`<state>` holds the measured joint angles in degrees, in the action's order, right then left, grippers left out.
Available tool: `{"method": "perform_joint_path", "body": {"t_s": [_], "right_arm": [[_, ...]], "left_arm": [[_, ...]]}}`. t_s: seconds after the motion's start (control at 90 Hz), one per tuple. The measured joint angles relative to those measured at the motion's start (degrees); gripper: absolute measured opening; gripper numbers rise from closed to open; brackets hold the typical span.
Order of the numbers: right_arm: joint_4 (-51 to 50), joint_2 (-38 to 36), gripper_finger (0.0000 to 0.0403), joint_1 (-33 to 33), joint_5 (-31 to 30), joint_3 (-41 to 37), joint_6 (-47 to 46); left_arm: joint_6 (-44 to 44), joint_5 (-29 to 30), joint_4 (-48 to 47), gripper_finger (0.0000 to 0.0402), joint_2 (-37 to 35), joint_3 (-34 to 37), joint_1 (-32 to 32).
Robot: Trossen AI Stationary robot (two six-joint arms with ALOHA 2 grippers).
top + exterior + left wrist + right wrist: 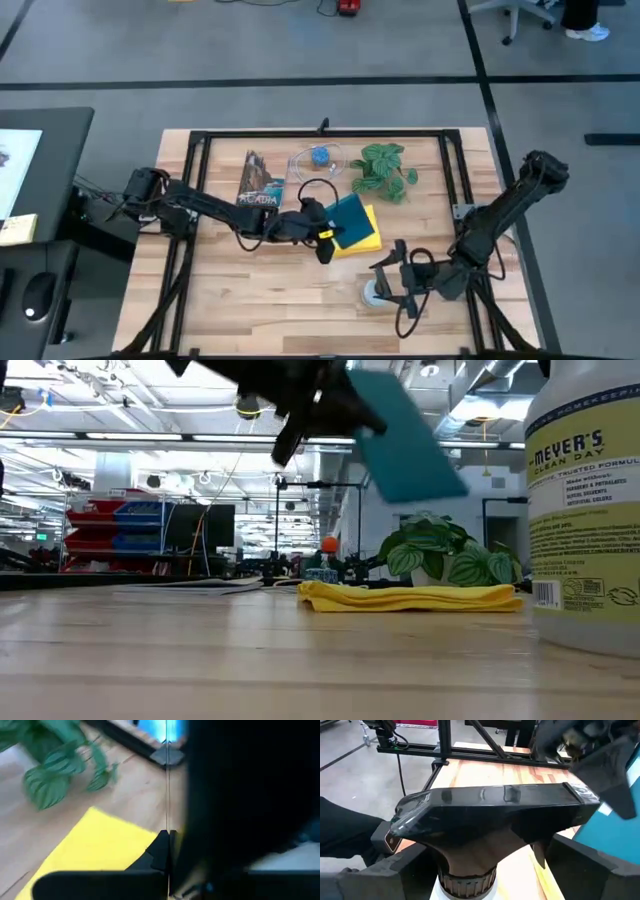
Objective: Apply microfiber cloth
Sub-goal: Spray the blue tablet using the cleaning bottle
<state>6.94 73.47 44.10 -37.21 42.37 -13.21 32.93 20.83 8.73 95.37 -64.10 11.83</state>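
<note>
Left claw (326, 238) pinches the tablet (349, 217) above the microfiber cloth (364, 238), plant (383, 170) beside; right claw's (393, 283) spread unclear.

1. The left gripper (322, 236) holds the teal tablet (350, 219) lifted above the microfiber cloth (366, 240), covering only part of it from above.
2. The plant (384, 169) stands just beyond the cloth, closing its far side.
3. The spray bottle (374, 291), at the right gripper (392, 283), stands on the near right.
4. Bare counter (260, 295) lies open on the near left.
</note>
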Motion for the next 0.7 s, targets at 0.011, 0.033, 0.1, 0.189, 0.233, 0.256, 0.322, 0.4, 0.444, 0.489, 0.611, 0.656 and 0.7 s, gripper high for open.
{"method": "perform_joint_path", "body": {"t_s": [0.011,0.033,0.1,0.189,0.233,0.256,0.322,0.4,0.444,0.489,0.611,0.656,0.7], "right_arm": [[0.00,0.00,0.0317,0.00,0.00,0.00,0.00],[0.02,0.00,0.0317,0.00,0.00,0.00,0.00],[0.04,0.00,0.0317,0.00,-0.02,0.00,0.00],[0.10,0.00,0.0317,0.00,-0.02,0.00,0.01],[0.15,0.00,0.0317,0.00,-0.02,0.00,0.02],[0.17,0.00,0.0317,0.00,-0.02,0.00,0.02],[0.18,-0.02,0.0317,0.00,-0.02,0.00,0.02],[0.20,0.00,0.0317,0.00,-0.02,0.00,0.02],[0.20,0.00,0.0317,0.00,-0.02,0.00,0.02],[0.21,0.00,0.0317,0.00,-0.02,0.00,-0.08],[0.01,0.00,0.0296,-0.23,0.04,0.00,-2.30],[-0.23,-0.02,0.0276,-0.59,1.00,0.00,-3.49],[-0.40,-0.03,0.0251,-0.95,1.73,0.02,-4.72]], "left_arm": [[-0.30,-0.03,-0.38,0.0009,0.00,-0.43,0.09],[-0.82,-0.01,-1.10,0.0009,0.00,-1.25,0.22],[-2.12,-0.03,-3.38,0.0009,0.00,-3.44,0.60],[-3.45,0.44,-6.50,0.0009,0.00,-5.81,0.91],[-4.01,0.70,-7.34,0.0009,0.00,-6.56,0.95],[-4.19,0.83,-7.54,0.0009,0.00,-6.78,0.93],[-4.41,1.02,-7.66,0.0009,-0.02,-6.84,0.94],[-4.44,1.04,-8.18,0.0009,-0.02,-6.84,0.93],[-4.44,1.04,-8.19,0.0009,-0.02,-6.84,0.93],[-4.44,1.04,-8.11,0.0009,-0.02,-6.84,0.94],[-4.63,1.10,-8.16,0.0009,-0.02,-6.84,0.93],[-4.72,1.17,-8.11,0.0009,-0.02,-6.84,0.93],[-4.74,1.28,-8.01,0.0009,-0.02,-6.84,0.94]]}}
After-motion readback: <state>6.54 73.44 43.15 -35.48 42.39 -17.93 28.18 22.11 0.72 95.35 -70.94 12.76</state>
